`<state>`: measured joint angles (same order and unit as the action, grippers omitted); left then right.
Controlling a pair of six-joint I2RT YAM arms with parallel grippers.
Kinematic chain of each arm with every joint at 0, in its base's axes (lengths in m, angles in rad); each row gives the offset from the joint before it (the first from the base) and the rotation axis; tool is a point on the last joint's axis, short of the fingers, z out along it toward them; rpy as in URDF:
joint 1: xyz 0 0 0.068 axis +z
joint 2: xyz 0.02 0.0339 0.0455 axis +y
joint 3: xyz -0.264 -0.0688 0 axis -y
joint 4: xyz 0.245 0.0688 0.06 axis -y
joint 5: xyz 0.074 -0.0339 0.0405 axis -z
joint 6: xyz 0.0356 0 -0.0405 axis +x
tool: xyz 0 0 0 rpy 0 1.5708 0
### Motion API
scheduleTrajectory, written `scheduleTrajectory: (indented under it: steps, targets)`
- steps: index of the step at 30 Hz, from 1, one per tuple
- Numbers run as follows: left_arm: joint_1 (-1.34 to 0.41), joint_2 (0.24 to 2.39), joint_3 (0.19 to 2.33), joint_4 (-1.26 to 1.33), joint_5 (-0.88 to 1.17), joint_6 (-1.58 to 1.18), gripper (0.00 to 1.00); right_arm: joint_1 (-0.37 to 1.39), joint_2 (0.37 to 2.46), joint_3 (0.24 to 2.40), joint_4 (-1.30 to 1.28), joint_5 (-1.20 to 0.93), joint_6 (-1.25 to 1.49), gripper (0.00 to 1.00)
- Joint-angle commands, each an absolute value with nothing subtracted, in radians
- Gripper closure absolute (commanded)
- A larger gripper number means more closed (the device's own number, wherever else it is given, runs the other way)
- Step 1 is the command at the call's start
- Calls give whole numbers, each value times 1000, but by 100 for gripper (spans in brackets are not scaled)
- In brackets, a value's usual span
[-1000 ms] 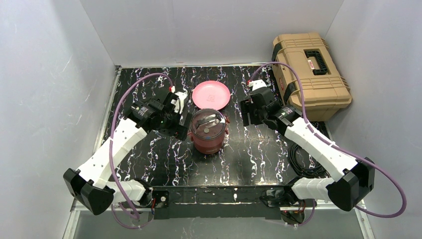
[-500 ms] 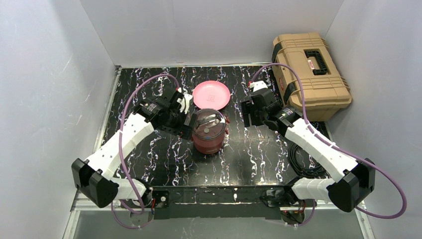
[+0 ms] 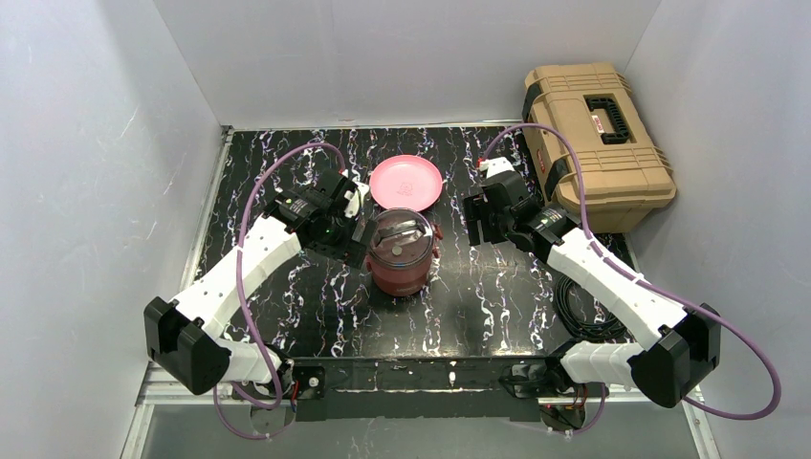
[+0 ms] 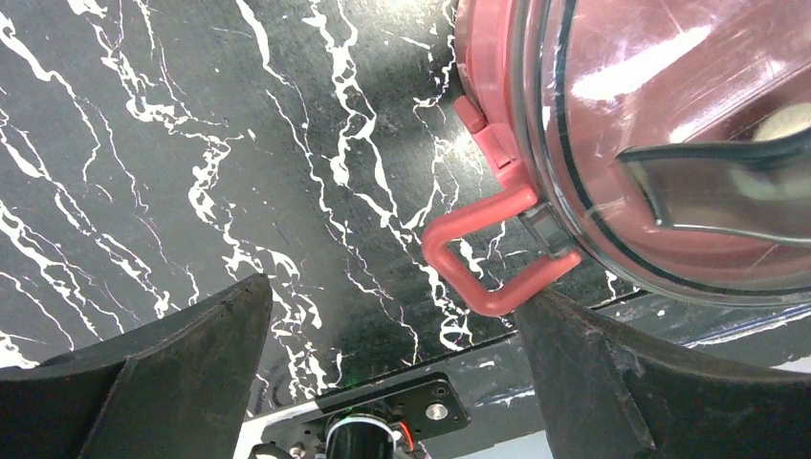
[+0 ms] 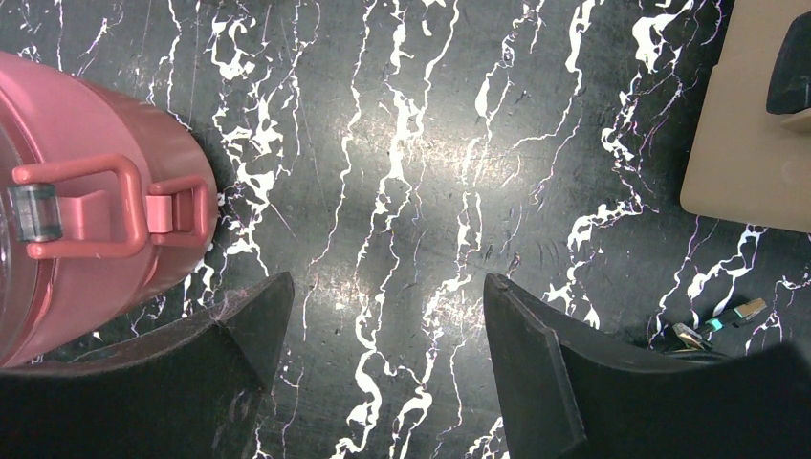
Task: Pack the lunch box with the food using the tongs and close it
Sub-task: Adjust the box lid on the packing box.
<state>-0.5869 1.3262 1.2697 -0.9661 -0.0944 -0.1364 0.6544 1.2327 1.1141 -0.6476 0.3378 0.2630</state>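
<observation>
Lunch box (image 3: 400,251) unmoved; left claw (image 3: 358,236) spread, shifted slightly beside it; right claw (image 3: 473,226) spread, unchanged.

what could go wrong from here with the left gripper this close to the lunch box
The open left gripper sits right at the loop latch of the lunch box; a finger might snag it or shove the lunch box sideways. The open right gripper stands apart, so nothing braces the other side.

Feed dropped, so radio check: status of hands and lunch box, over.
Open, empty: left hand at lunch box clasp, right hand apart. Its lid on. Only pink plate behind it.
</observation>
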Motion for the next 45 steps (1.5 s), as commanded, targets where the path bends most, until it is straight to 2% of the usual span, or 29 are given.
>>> scheduleTrajectory:
  steps: [1,15,27,31,36,45]
  targets:
    - [-581,1314,1254,-940,-121,-121,4,648,1210,1111,-612,346,278,18]
    - [-568,1342,1257,-913,-125,-116,4,647,1197,1105,-620,349,281,18]
    - [-569,1240,1338,-1031,-89,-113,2,647,1207,1088,-563,291,300,18]
    - [-569,1248,1424,-1077,-50,-147,6,647,1241,1086,-522,236,308,19]
    - [-596,1316,1511,-1058,115,-211,14,647,1301,1099,-514,247,298,19]
    - [-682,1453,1611,-1034,120,-226,17,647,1371,1096,-471,163,300,20]
